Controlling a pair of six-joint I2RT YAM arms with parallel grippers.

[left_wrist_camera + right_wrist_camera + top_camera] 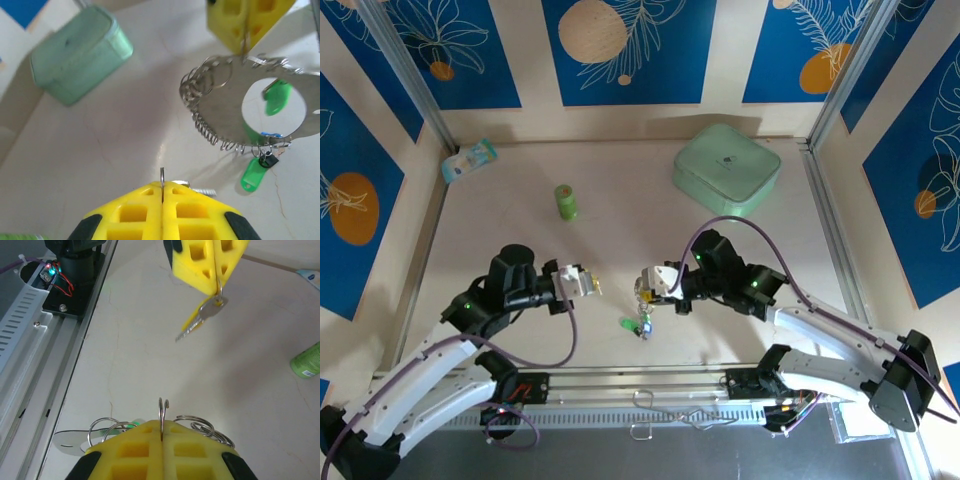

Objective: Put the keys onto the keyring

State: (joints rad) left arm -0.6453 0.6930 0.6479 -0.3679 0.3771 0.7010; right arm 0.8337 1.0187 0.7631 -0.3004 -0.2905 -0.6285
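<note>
Beige surface (620, 230) below; my left fingers (132, 212) clamp a yellow key (197, 320) by its ring, my right fingers (132, 452) clamp the keyring (215, 100) opposite, green keys (254, 175) dangling beneath.

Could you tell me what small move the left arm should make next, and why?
Probably ease the left gripper toward the right gripper. The left is shut on a key, the right is shut on the keyring, and a gap separates them.
</note>
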